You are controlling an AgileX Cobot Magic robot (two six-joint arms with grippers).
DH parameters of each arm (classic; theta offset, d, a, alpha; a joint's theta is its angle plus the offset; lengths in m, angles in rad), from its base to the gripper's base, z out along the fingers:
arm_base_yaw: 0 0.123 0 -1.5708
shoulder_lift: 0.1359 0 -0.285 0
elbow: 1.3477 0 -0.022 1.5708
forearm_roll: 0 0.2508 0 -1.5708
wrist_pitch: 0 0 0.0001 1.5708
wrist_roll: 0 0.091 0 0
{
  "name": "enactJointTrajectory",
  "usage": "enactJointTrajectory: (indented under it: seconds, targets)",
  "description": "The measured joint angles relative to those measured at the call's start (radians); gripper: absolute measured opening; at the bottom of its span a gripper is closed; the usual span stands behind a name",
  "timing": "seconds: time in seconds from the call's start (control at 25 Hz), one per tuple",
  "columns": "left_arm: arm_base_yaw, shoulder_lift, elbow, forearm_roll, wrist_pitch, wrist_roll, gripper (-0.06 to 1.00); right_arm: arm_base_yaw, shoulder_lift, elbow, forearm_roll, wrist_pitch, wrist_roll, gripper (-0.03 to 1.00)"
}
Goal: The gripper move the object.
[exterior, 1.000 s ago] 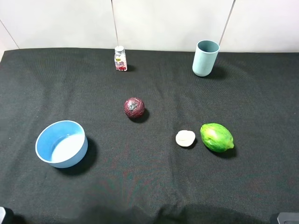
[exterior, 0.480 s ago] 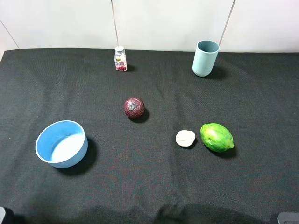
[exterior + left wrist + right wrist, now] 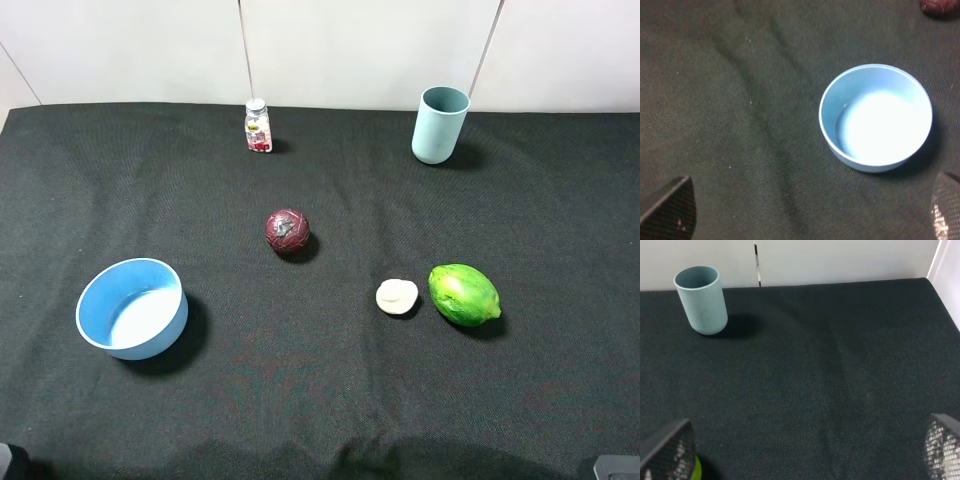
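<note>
- High view: the toy [image 3: 397, 297] lies on the black table [image 3: 330, 400], just beside the green fruit [image 3: 464, 294] on its right and apart from the red ball [image 3: 287, 230] up and to the left. The blue bowl [image 3: 132, 307] sits well off to the left; the small bottle [image 3: 258, 126] and the cup [image 3: 440, 124] stand near the far edge. No arm reaches over the table here, so nothing holds the toy.
- High view, risk: a finger coming down on the fruit side would likely bump the fruit and roll it, or nudge the small rounded toy away. The open room is in front of the toy and to its left.
- Left wrist view: the left tool [image 3: 810, 212] stands wide open and empty, its tips at both corners, above cloth near the bowl [image 3: 876, 117].
- Right wrist view: the right tool [image 3: 805, 452] looks open too, fingers far apart, nothing between them; the cup [image 3: 701, 300] stands ahead near the wall, with the table's side edge close.
</note>
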Motion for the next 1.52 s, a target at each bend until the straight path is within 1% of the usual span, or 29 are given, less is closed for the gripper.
enactJointTrajectory:
  seconds: [0.12, 0.28, 0.48, 0.64, 1.04, 1.52]
  targets:
    - [0.052, -0.033, 0.001, -0.033, 0.0, 0.008, 0.99, 0.0, 0.0, 0.0, 0.0, 0.0, 0.0, 0.69]
    - [0.093, -0.047, 0.002, -0.044, 0.001, 0.035, 0.99, 0.0, 0.0, 0.0, 0.0, 0.0, 0.0, 0.69]
    - [0.097, -0.055, 0.002, -0.046, 0.001, 0.042, 0.99, 0.0, 0.0, 0.0, 0.0, 0.0, 0.0, 0.69]
    - [0.098, -0.117, 0.002, -0.045, 0.001, 0.042, 0.99, 0.0, 0.0, 0.0, 0.0, 0.0, 0.0, 0.69]
    - [0.169, -0.133, 0.002, -0.043, 0.003, 0.087, 0.99, 0.0, 0.0, 0.0, 0.0, 0.0, 0.0, 0.69]
    - [0.171, -0.133, 0.002, -0.043, 0.003, 0.087, 0.99, 0.0, 0.0, 0.0, 0.0, 0.0, 0.0, 0.69]
